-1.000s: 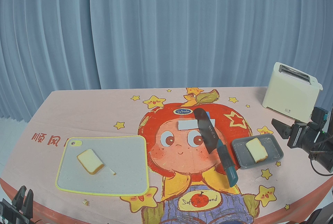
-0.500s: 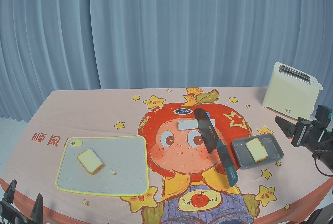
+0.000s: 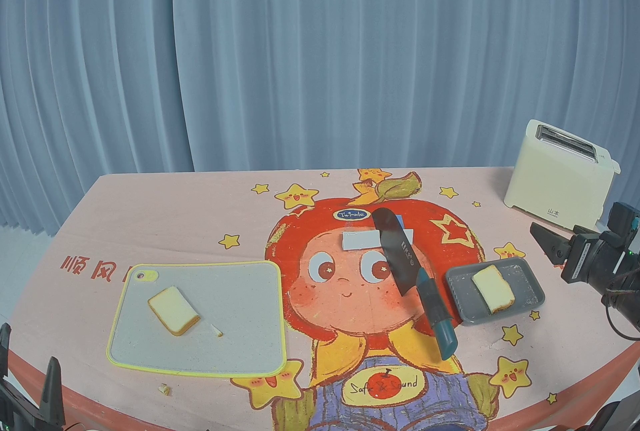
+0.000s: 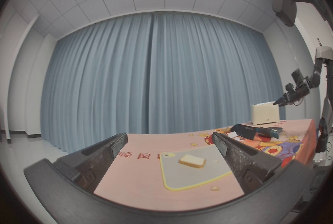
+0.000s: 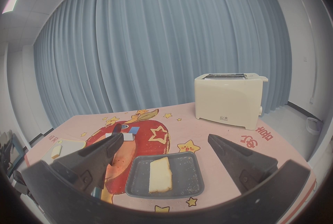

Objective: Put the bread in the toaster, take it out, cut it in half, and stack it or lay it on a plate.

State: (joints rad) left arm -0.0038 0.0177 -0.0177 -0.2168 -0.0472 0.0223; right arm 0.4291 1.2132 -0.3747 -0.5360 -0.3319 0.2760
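While the left gripper (image 4: pixel 168 137) hangs with jaws apart at the near left table edge and the right gripper (image 5: pixel 164 138) hangs likewise spread near the toaster (image 3: pixel 560 177) at far right, one bread half (image 3: pixel 173 310) lies on the cutting board (image 3: pixel 240 319) at left, a second bread half (image 3: pixel 494 288) on the grey plate (image 3: pixel 523 285) at right; the knife (image 3: pixel 417 279) lies between them on the tablecloth (image 3: pixel 167 219)

Head view's bottom edge cuts off the left pincer (image 3: pixel 29 347).
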